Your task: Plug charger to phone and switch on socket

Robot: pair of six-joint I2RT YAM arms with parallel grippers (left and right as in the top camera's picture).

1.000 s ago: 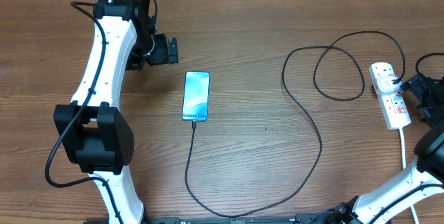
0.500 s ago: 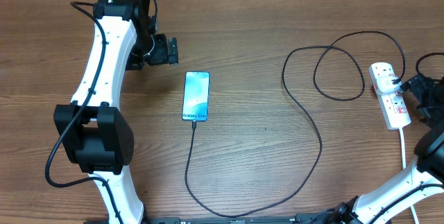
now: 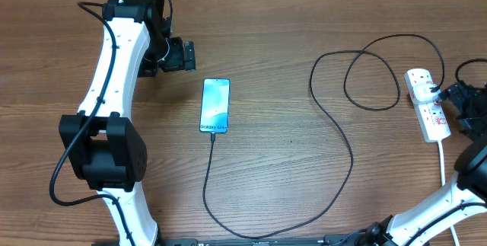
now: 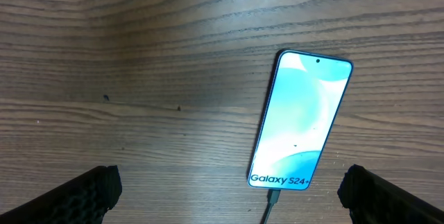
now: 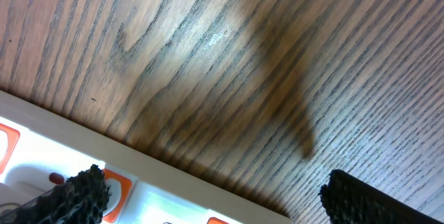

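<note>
Left fingers [image 4: 76,200] and right fingers [image 5: 76,193] spread wide, holding nothing.
The slim black-edged phone [image 4: 300,123], its lit blue screen reading "Galaxy S24+", lies flat on the wooden desk [image 3: 289,40] below my left fingers, the thin black charger cable [image 3: 351,154] at its bottom edge; the white oblong power strip [image 3: 428,103] with red switches sits just beside my right fingers.

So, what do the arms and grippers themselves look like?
The left arm and right arm have white links, bulky black joints and black cables alongside. The left gripper and right gripper are black, with textured finger pads.
</note>
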